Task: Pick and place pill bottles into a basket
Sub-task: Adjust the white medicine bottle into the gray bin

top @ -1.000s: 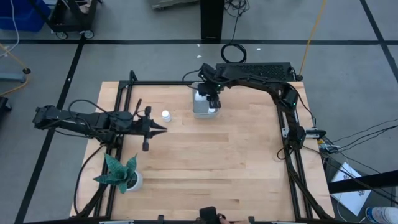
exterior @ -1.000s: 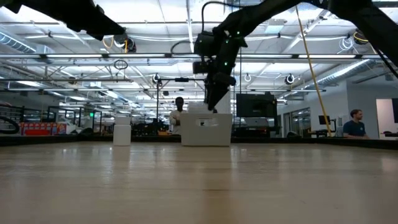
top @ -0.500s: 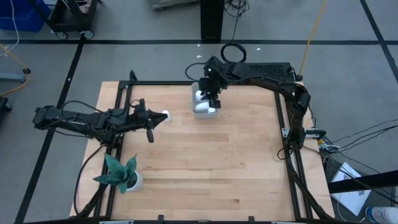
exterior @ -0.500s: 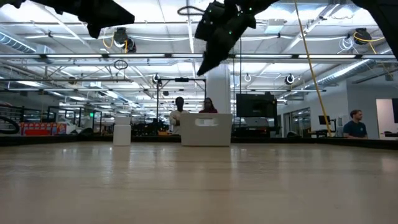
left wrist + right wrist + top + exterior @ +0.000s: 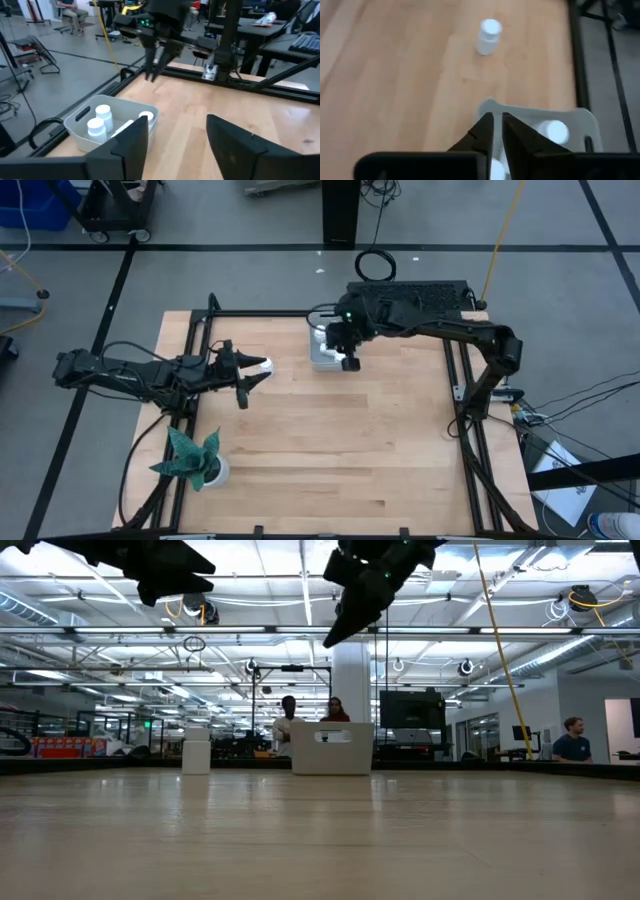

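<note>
One white pill bottle stands upright on its base on the wooden table, left of the basket; it also shows in the right wrist view and the low view. The pale basket stands near the far edge and holds several bottles. My left gripper hovers open, high above the table just left of the lone bottle, with nothing between its fingers. My right gripper is shut, empty and raised over the basket.
A green plant in a white pot stands at the table's near left corner. Black frame rails run along the table's edges. A black ridged box lies at the far edge. People show in the room beyond.
My right gripper has risen from the basket's mouth to well above it. My left gripper has moved toward the far edge and toward the lone bottle, then opened. The lone bottle has stayed in place.
</note>
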`<state>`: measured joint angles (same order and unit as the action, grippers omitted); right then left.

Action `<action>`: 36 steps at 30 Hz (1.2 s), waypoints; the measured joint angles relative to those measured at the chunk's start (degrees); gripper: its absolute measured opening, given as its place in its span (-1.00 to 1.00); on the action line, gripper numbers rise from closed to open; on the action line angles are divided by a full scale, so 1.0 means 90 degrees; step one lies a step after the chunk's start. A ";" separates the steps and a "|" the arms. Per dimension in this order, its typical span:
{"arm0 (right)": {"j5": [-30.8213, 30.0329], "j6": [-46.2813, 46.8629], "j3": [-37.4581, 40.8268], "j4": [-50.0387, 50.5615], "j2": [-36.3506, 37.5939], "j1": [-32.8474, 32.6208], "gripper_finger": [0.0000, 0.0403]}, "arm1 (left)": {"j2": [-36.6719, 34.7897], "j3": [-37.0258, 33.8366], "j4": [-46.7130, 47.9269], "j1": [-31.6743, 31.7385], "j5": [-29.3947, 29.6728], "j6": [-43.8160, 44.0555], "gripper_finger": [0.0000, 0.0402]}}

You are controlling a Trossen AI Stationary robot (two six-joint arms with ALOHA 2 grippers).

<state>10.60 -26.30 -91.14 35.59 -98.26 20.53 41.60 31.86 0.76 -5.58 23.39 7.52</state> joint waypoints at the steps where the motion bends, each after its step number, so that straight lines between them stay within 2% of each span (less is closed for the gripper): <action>1: 0.0002 0.0068 0.0018 -0.0062 0.0000 0.0069 -0.80 | 0.0000 0.0000 0.0007 0.0000 0.0015 -0.0038 0.06; 5: -0.0199 0.0100 -0.0031 -0.0131 -0.0166 0.0297 -0.60 | 0.0002 0.0000 0.0146 0.0000 0.0017 -0.0164 0.13; 11: -0.0356 0.0131 -0.0380 0.0207 -0.0877 0.0559 -0.31 | 0.0002 0.0002 0.0290 0.0010 0.0148 -0.0106 0.14; 16: -0.0995 -0.0077 -0.1194 0.1089 -0.1713 0.0637 -0.11 | 0.0002 0.0002 0.0426 0.0013 0.0349 -0.0268 0.14; 19: -0.1027 -0.0184 -0.1925 0.1536 -0.2300 0.0637 -0.03 | 0.0002 0.0002 0.0478 0.0065 0.0343 -0.0327 0.14; 24: -0.1017 -0.0207 -0.2714 0.2394 -0.3139 0.0639 0.03 | 0.0002 0.0002 0.0587 0.0136 0.0251 -0.0319 0.14; 36: -0.0828 -0.0239 -0.2593 0.2453 -0.3386 0.0579 0.00 | 0.0005 0.0002 0.1080 0.0136 0.0238 -0.0283 0.14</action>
<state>3.14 -28.46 -114.48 57.67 -128.73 25.74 41.65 31.88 10.48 -4.36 25.54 4.97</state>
